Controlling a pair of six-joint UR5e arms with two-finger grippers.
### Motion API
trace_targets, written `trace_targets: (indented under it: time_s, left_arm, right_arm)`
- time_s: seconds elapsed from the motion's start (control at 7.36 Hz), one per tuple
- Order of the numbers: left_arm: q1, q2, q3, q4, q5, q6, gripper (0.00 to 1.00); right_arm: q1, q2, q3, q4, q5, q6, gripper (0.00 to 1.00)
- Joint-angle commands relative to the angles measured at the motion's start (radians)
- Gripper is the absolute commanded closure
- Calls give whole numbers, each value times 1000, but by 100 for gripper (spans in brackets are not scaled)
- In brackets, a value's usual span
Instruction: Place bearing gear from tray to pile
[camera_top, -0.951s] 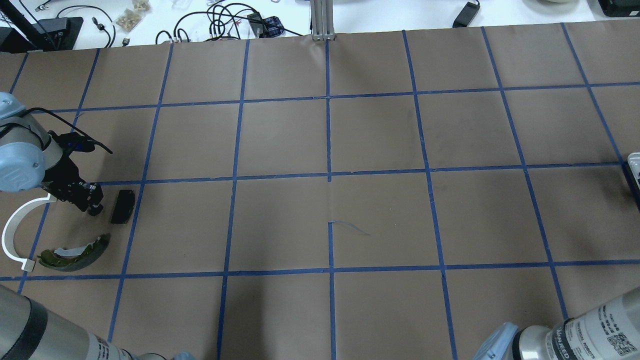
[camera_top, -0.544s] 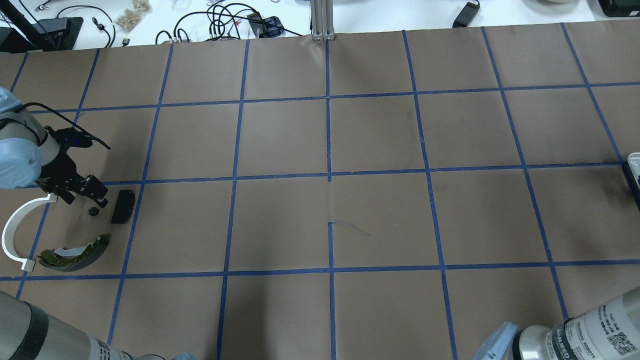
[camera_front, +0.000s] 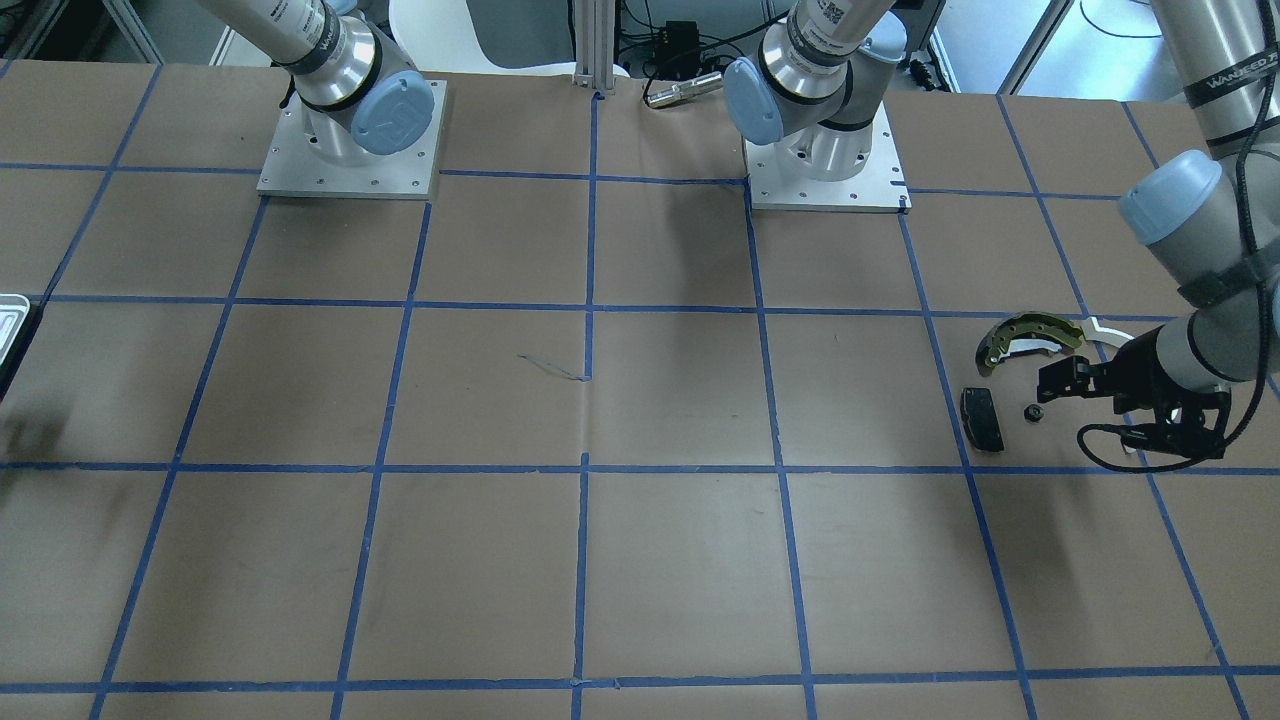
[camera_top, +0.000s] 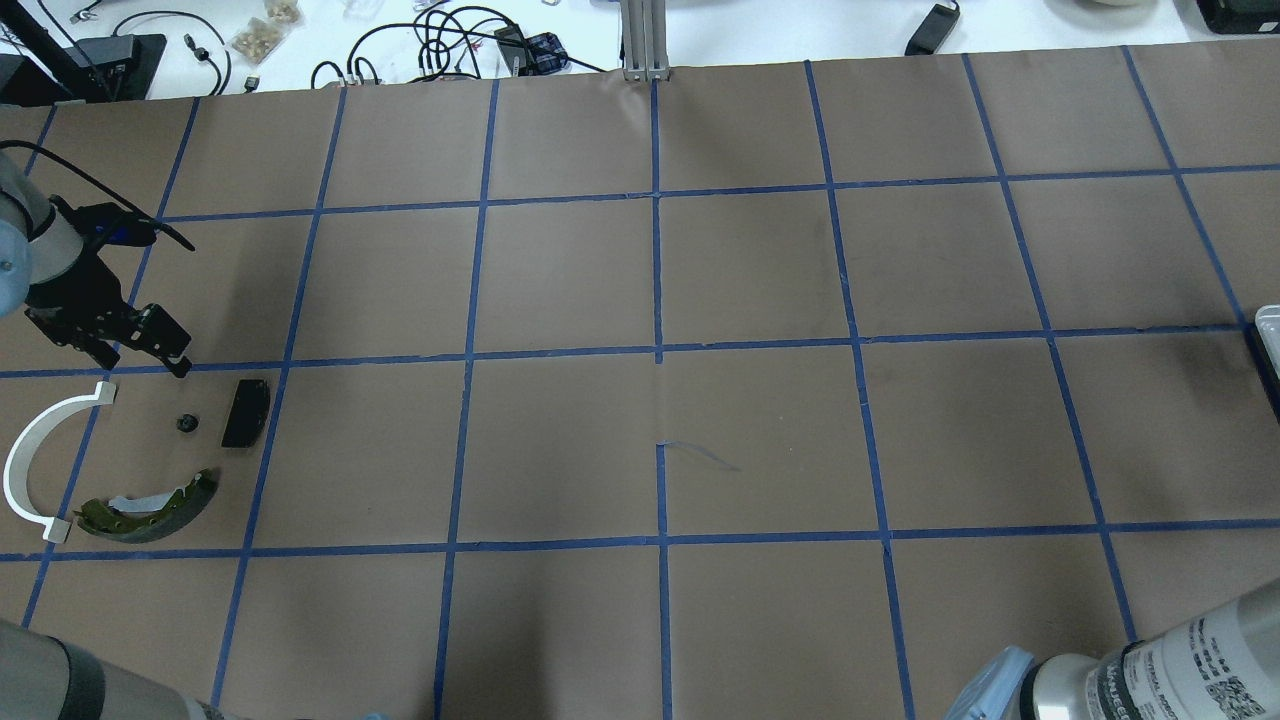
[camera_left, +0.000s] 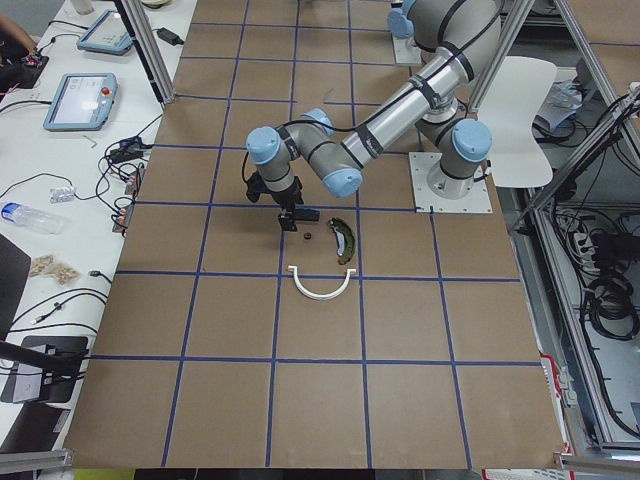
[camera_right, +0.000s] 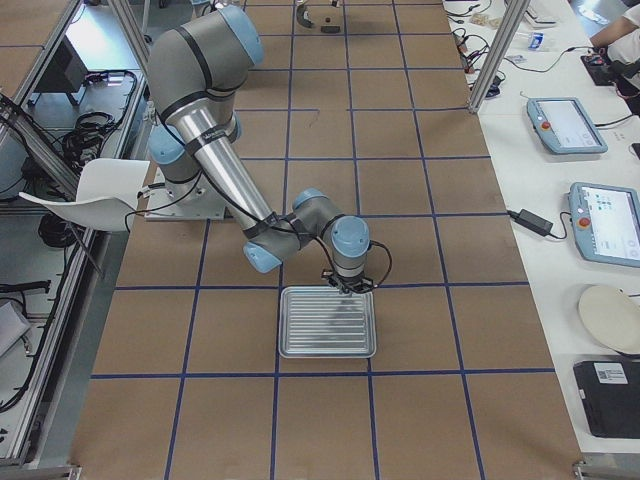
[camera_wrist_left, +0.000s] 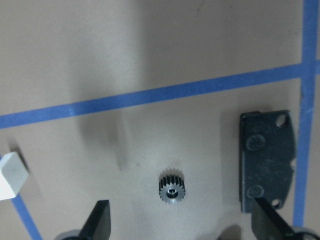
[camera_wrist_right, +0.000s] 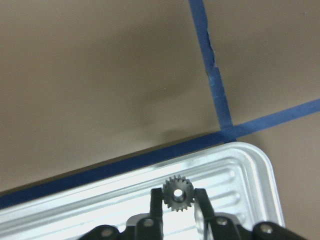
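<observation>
**Item 1:** gear (camera_wrist_right: 178, 194), small, toothed, dark metal. Loc.: pinched betw. R fingers (camera_wrist_right: 156, 204), at tray (camera_wrist_right: 75, 200) corner; lifted or resting, can't tell.

**Item 2:** second gear (camera_wrist_left: 172, 189), lying on table (camera_top: 660, 280) within pile (camera_front: 1030, 322), betw. white arc (camera_top: 11, 470) & black pad (camera_wrist_left: 267, 160), nr. brake shoe (camera_top: 160, 515). L fingers (camera_wrist_left: 100, 222) spread wide above it, holding nothing.

Brown paper table cover (camera_top: 760, 270) with a blue tape grid (camera_top: 657, 270). Beyond the far edge: tangled black cables (camera_top: 440, 40), aluminium post (camera_top: 645, 40), black power adapter (camera_top: 932, 28). On the side bench: two teach pendants (camera_right: 566, 125), water bottle (camera_left: 30, 217) lying flat. White chair (camera_left: 525, 100) off the table.
</observation>
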Motion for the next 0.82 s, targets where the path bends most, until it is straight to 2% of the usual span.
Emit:
trace_targets:
  time_s: [0.0, 0.14, 0.41, 0.68]
  left_arm:
    - [-56, 35, 63, -97, -4, -74, 0]
    - [-63, 52, 68, -112, -42, -105, 0]
    - [-114, 81, 94, -148, -60, -186, 0]
    - [-231, 107, 121, -172, -61, -325, 0]
  right_arm:
    - [73, -70, 9, 12, 2, 146, 82]
    - [133, -94, 11, 27, 5, 219, 82]
    - [282, -110, 44, 110, 4, 598, 82]
    - [507, -188, 72, 115, 2, 989, 81]
